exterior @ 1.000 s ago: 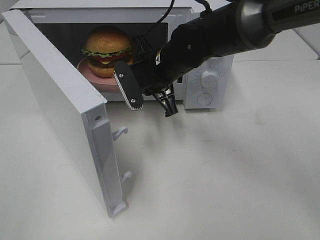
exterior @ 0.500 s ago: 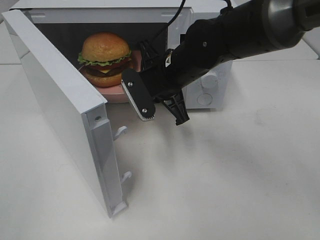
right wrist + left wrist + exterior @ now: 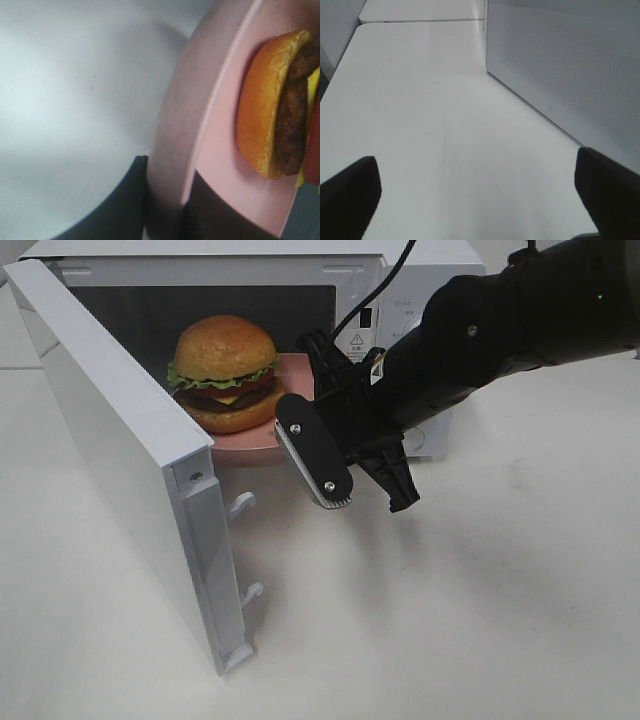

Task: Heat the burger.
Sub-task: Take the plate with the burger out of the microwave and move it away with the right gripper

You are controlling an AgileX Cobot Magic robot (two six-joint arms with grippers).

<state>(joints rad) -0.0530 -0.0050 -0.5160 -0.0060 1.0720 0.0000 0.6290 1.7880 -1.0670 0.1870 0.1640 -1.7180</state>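
While the right end effector [image 3: 318,412] pinches the pink plate [image 3: 297,375], its fingertips sit to the right of the burger [image 3: 224,372].

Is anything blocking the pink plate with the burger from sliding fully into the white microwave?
Nothing visible does. The white microwave door is swung wide open, and the dark cavity behind the bun-topped burger looks bare. The right gripper grips the round pink plate at its rim.

- Bright, even overhead light; soft shadow on the table [image 3: 450,590] at 6 o'clock of the right arm [image 3: 500,330].
- Sharp overhead view.
- Blurred, soft-focus right wrist view.
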